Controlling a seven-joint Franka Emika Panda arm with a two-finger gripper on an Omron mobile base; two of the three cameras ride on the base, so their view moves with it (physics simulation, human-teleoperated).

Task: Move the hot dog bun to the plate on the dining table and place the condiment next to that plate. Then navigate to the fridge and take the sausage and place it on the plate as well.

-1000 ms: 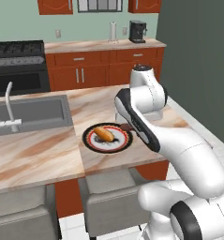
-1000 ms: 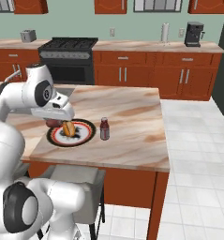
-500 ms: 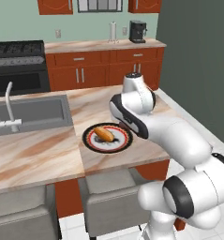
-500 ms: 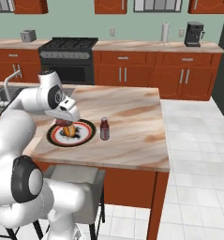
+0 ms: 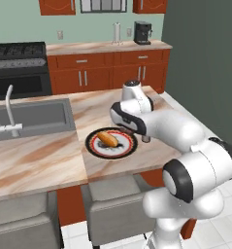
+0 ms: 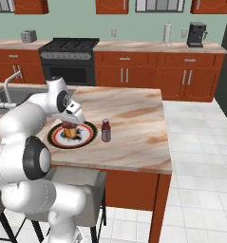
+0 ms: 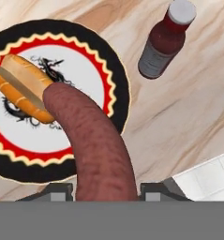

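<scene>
The hand (image 7: 106, 190) is closed on the thin, curved, dark reddish-brown sausage (image 7: 92, 145), held between its two small dark tips with the link sticking out ahead of them; in the right base view the hand (image 6: 70, 127) hangs over the round plate with the black-and-red rim and white patterned centre (image 6: 89, 134), not yet down on it. That plate (image 7: 117, 101) sits on the long beige-pink marbled bench (image 6: 134, 118), toward its near edge, right of the inset grey sink (image 5: 35, 116).

What the next move turns on, I'd say, is this: looking along the hand, the plate lies straight ahead of and beneath the sausage, the far end of the link crossing over one end of the small oblong golden-orange bun (image 7: 22, 86); the bun lies on the white centre with its long axis at an angle to the sausage's, so the bare white area beside the bun looks the likelier landing spot. Lowering and letting go there seems all that is left.

The small dark red bottle with the pale cap (image 7: 166, 40) stands upright on the bench just beside the plate's rim, apart from it; from the right base view it is to the plate's right (image 6: 105, 130).

Counted: one plate, one bun, one sausage, one bottle, one arm and one hand.
</scene>
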